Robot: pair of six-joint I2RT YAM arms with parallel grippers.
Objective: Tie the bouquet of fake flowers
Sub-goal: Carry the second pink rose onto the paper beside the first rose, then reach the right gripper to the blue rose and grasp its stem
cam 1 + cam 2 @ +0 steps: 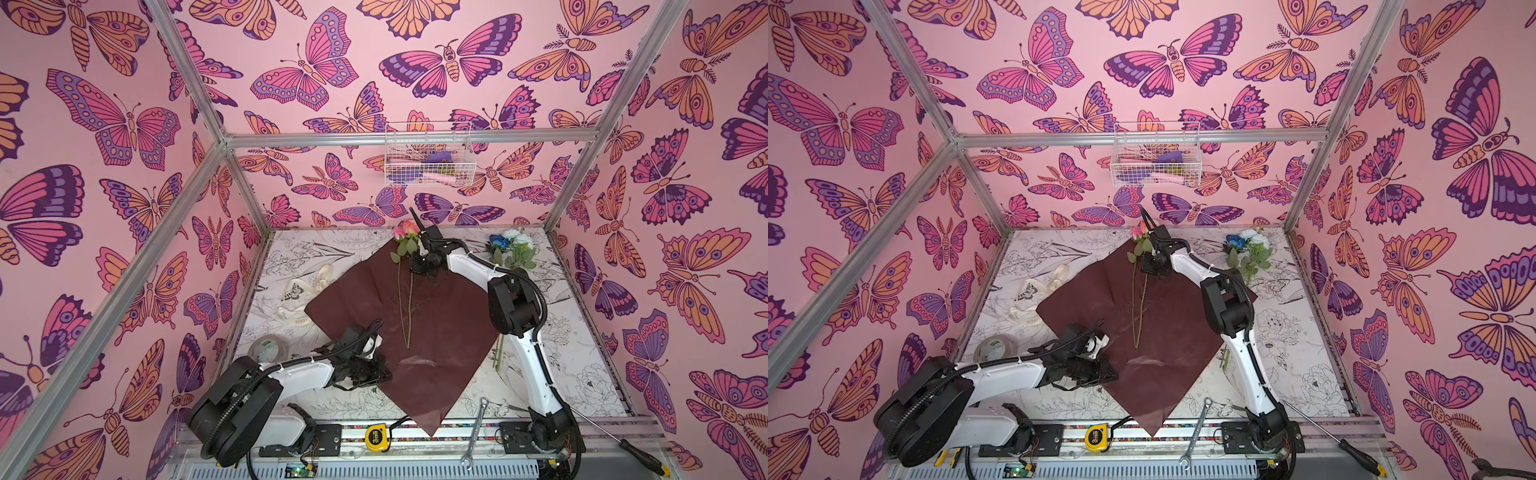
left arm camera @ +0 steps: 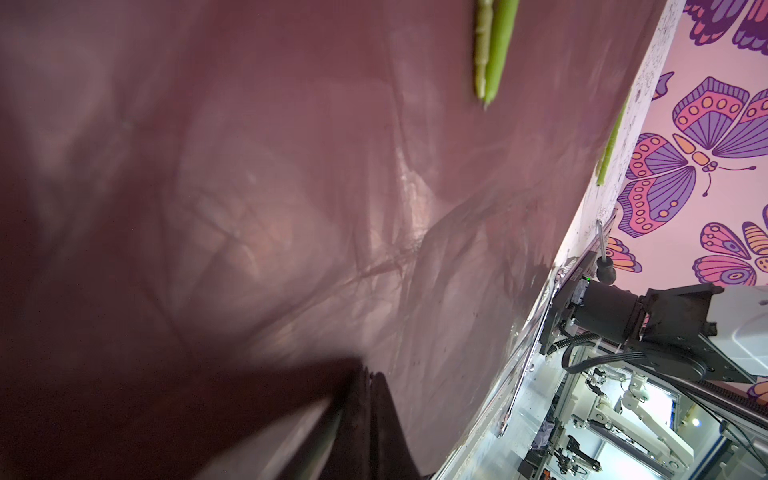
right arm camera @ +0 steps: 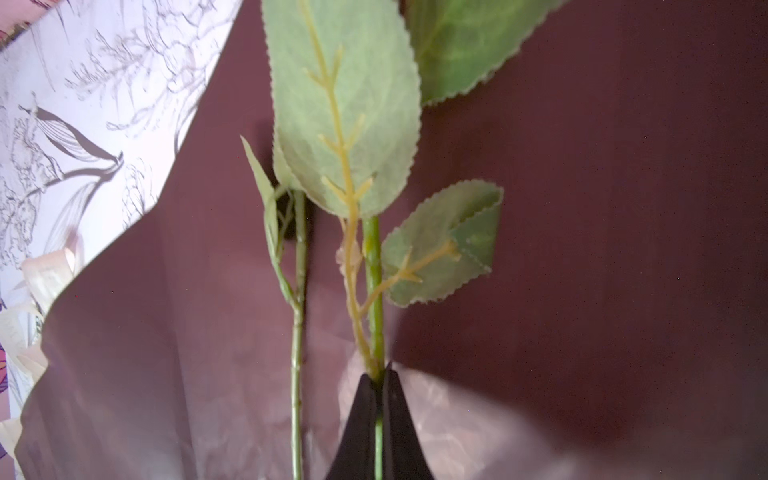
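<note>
Dark red wrapping paper (image 1: 449,332) (image 1: 1179,328) lies flat as a diamond on the table. On it lie a pink and a peach rose (image 1: 406,230) (image 1: 1139,231), stems (image 1: 409,307) pointing toward the front. My right gripper (image 1: 417,270) (image 1: 1152,268) (image 3: 379,374) is shut on one green stem (image 3: 373,257) just below its leaves; the second stem (image 3: 297,332) lies free beside it. My left gripper (image 1: 384,372) (image 1: 1111,372) (image 2: 370,372) is shut, its tips against the paper (image 2: 291,166) at its left edge. Whether paper is pinched, I cannot tell. Blue and white roses (image 1: 510,244) (image 1: 1246,244) lie back right.
A cream ribbon (image 1: 307,286) lies left of the paper, with a tape roll (image 1: 266,348) in front of it. On the front rail are a tape measure (image 1: 377,437), a wrench (image 1: 476,432) and a screwdriver (image 1: 623,442). A wire basket (image 1: 428,154) hangs on the back wall.
</note>
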